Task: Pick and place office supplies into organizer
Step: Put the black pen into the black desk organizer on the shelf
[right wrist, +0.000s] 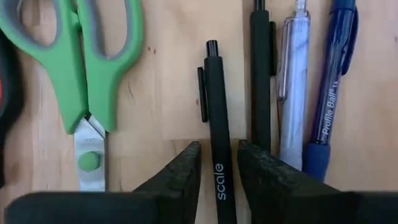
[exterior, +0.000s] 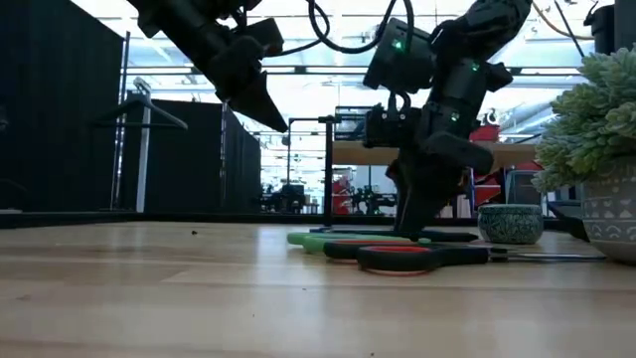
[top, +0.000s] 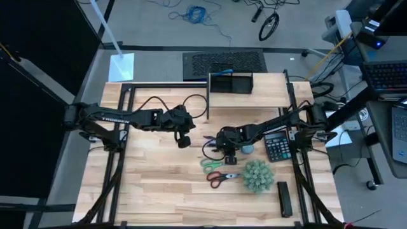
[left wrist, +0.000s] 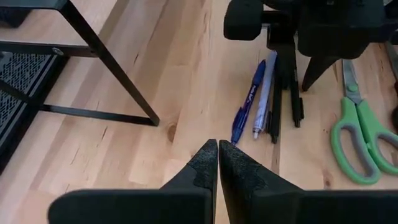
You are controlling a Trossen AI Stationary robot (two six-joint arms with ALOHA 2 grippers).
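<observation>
Several pens lie side by side on the table: a black one marked "scale" (right wrist: 217,124), a second black one (right wrist: 261,81), a clear one (right wrist: 293,87) and a blue one (right wrist: 333,81). My right gripper (right wrist: 219,168) points down at the table, open. Its fingers stand either side of the "scale" pen with a narrow gap on each side. Green scissors (top: 213,164) and red scissors (top: 222,178) lie flat nearby, and a round blue-grey disc (top: 247,148) sits beside them. My left gripper (left wrist: 217,149) hangs shut above bare wood, left of the pens. The black mesh organizer (top: 230,83) stands on the far shelf.
A black calculator (top: 277,146) lies right of the pens and a fuzzy green plant ball (top: 258,176) sits near the scissors. A slim black block (top: 285,198) lies at the near right. The wooden shelf riser (top: 273,86) on black legs stands along only the right half of the far edge.
</observation>
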